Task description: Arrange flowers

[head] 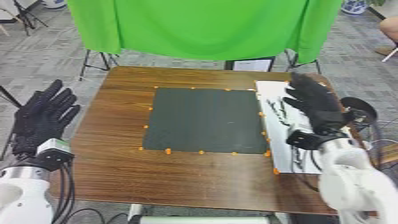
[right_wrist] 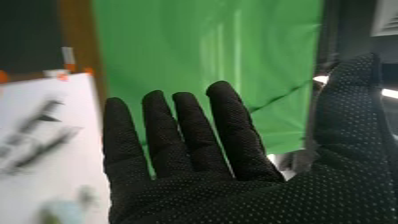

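Cloth of bright green (head: pixel 200 30) hangs beyond the far edge of a brown wooden table (head: pixel 102 170), with a dark-framed white panel (head: pixel 251 65) standing below its hem and a black tripod (head: pixel 28 16) on the gray floor at far left. Over the table's right side, the robot's right hand (head: pixel 314 102) and white right arm (head: pixel 348 175) stand in the way, covering part of a long white sheet (head: pixel 270 91). A round black object (head: pixel 359 106) sits just beside that hand, on its outer side. At the far corners of the scene are 2 blue-and-white pots, the right pot (head: pixel 355 6) near green leaves (head: pixel 377 2) and the left pot (head: pixel 53 3) with contents that cannot be told. Orange markers (head: pixel 168 151) dot the rim of a dark square mat (head: pixel 204 120), whose right edge borders the sheet; brown wood stretches along its left and near sides. Dark, stem-like shapes (head: pixel 279 113) lie on the sheet beside the right hand, which is wide, fingers straight and thumb apart. Past the table's left edge, the left hand (head: pixel 39 120) is also open, fingers extended.
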